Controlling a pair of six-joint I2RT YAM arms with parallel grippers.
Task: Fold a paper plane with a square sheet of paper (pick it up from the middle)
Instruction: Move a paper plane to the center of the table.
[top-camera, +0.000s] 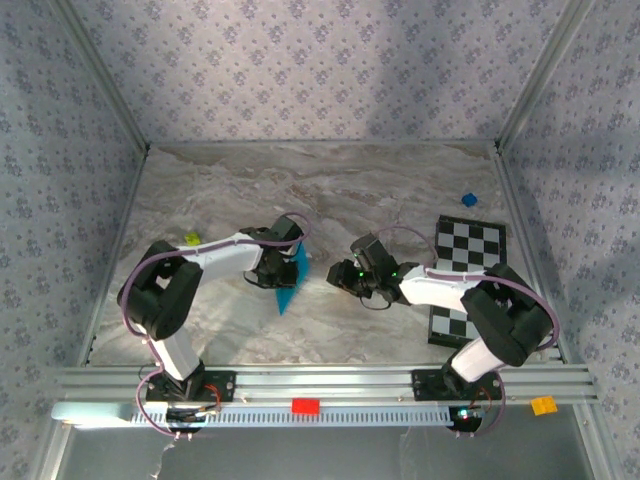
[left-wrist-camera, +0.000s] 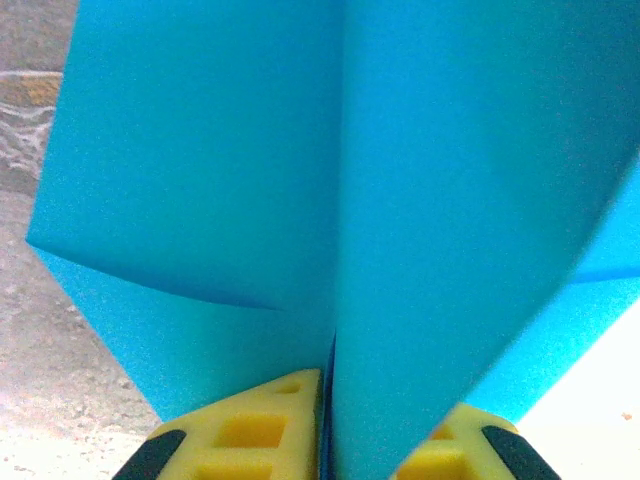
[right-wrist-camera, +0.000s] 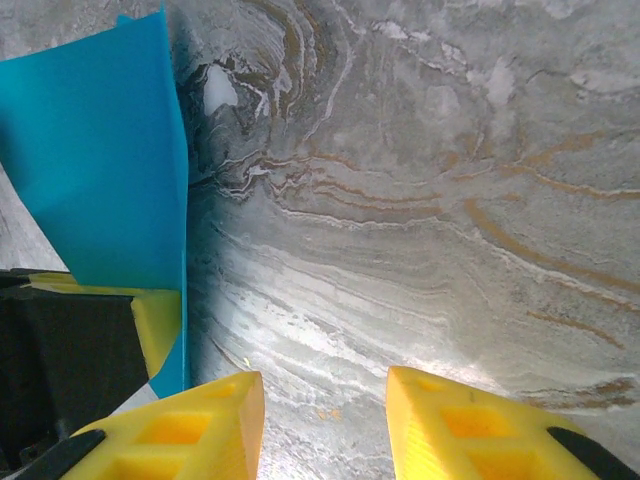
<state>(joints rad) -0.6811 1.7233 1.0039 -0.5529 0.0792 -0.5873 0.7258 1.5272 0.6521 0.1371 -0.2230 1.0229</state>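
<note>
L gripper (left-wrist-camera: 375, 405): sheet (left-wrist-camera: 450, 200) stands upright btw its yellow fingers (left-wrist-camera: 255, 430), folded, w/ a centre crease running straight up from the jaw gap. One pad's inner face is hidden behind a flap, so can't tell if the paper is nipped tight or sitting slack. Treat as not secure.

R gripper (right-wrist-camera: 325, 378): jaws moderately apart, nothing btw them, hovering over bare marble table (right-wrist-camera: 450, 200). The sheet (right-wrist-camera: 100, 160) is just to its left.

Top view: L gripper (top-camera: 275, 270) and R gripper (top-camera: 345, 275) are near each other mid-table. The sheet (top-camera: 292, 280) is at L's tip, its point aimed toward the near edge.

My read: re-grip / hand-off mid-fold, folding far from done. To do it well:
- R comes in from the side, square to the crease, and takes both layers together close to L's pinch. Not the free flap edge; thin paper will buckle or fan out.
- L shouldn't let go until R has closed.
- Keep layer edges aligned; any skew goes into the next crease.
- Crease flat on the table w/ pressure, not in air.

Far right: checkered board (top-camera: 470, 255) & small blue cube (top-camera: 469, 200), well apart from the work. No clash expected.
</note>
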